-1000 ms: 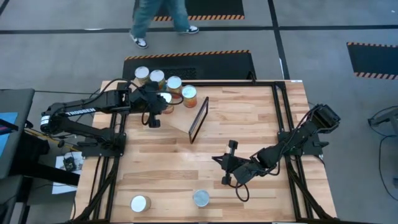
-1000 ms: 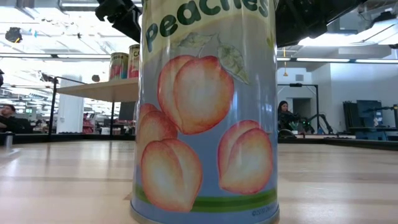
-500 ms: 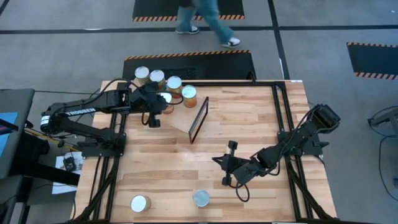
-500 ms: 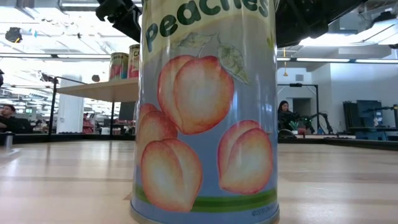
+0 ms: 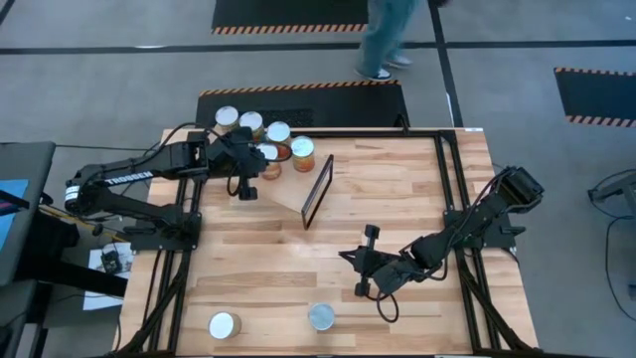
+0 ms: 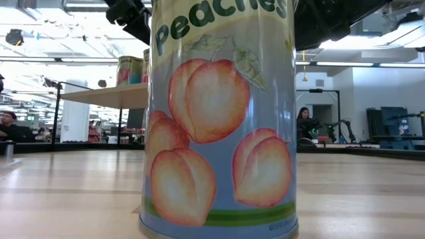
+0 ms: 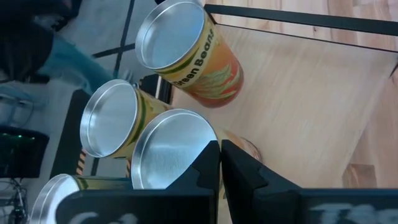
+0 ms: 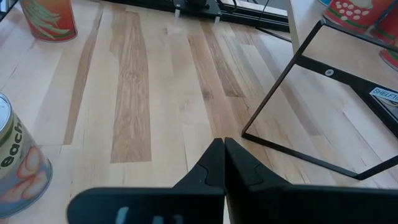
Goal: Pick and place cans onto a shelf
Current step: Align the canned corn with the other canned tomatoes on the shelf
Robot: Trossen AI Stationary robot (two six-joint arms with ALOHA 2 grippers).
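Several cans stand upright on the slanted plywood shelf [image 5: 283, 171] at the table's far left, among them an orange Green Beans can [image 7: 186, 50] and two more [image 7: 112, 118] behind it. My left gripper [image 5: 254, 159] is shut beside the nearest can [image 5: 268, 152], and its fingertips [image 7: 219, 155] show next to that can's lid [image 7: 171, 149]. My right gripper [image 5: 345, 257] is shut and empty, low over the table right of centre, pointing toward the shelf's black frame [image 8: 311, 93]. A blue Peaches can [image 5: 321, 316] and another can [image 5: 224, 324] stand by the near edge. My left gripper has its shut fingers beside the nearest can, and the outer side of one finger [image 7: 205, 163] lies against the rim of the lid [image 7: 200, 134]. The fingers come from the table's left, above the shelf. The can stands upright on the shelf.
The Peaches can [image 6: 222, 119] fills the low view, with the shelf [image 6: 99, 96] and its cans [image 6: 129, 70] behind it. The black frame [image 5: 318, 189] stands at the shelf's right end. A person [image 5: 393, 35] walks on the floor beyond the far edge. Bare tabletop lies between the arms.
The can beside my left gripper has slid a little along the shelf toward the table's right, and more of its lid shows now. My left gripper stays shut beside it. The person behind the table has walked to the right.
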